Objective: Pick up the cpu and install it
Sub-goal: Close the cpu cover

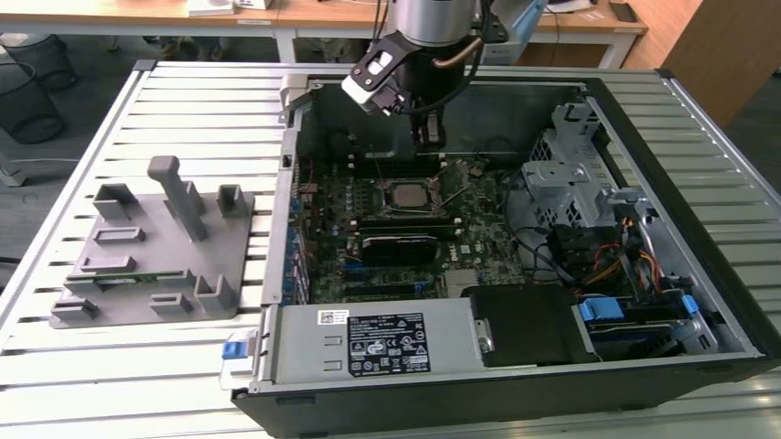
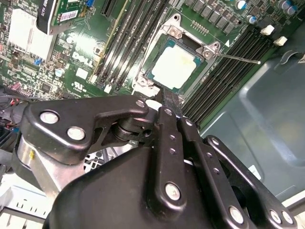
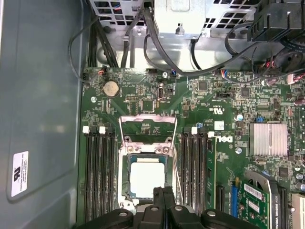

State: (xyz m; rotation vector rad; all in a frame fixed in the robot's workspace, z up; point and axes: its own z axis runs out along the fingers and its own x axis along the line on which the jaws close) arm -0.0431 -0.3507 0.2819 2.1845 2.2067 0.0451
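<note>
The exterior view is looking down from high up and well back, taking in the whole open computer case (image 1: 513,114) on the slatted table (image 1: 196,101). Both wrist views are looking down close past the gripper (image 2: 165,99) (image 3: 162,192) onto the motherboard (image 2: 86,62) (image 3: 214,109), sharing the cpu (image 2: 175,67) (image 3: 147,179) and memory slots (image 2: 125,47) (image 3: 97,181) from opposite sides.

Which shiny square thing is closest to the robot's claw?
The cpu, smooth and flat, just by the gripper; the ribbed silver heatsink sits farther off.
</note>
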